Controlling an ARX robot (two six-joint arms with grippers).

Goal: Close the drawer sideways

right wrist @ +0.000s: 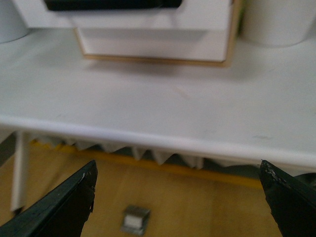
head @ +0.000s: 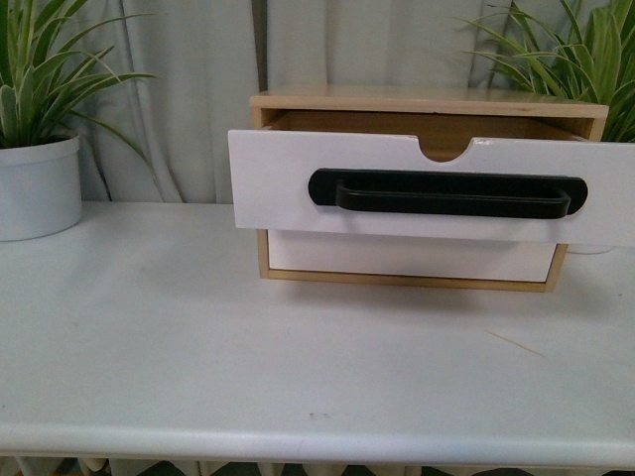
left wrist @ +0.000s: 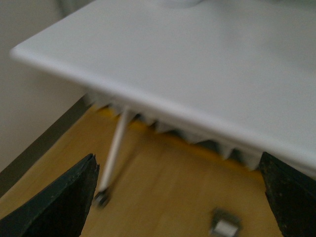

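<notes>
Looking across the white table (head: 149, 347), I see the light-wood cabinet (head: 417, 99) at its back, with the drawer (head: 288, 178) pulled out of the upper slot and its black bar handle (head: 446, 193) facing me. My left gripper (left wrist: 177, 163) and right gripper (right wrist: 177, 165) are both spread wide and empty, below the table's near edge.

Homelike room: potted plants (head: 38, 169), curtain (head: 189, 99), white table (head: 198, 337).

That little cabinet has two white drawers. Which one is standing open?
The upper drawer, the one with the long black handle: its front juts out past the cabinet. The plain lower drawer sits flush inside the frame.
</notes>
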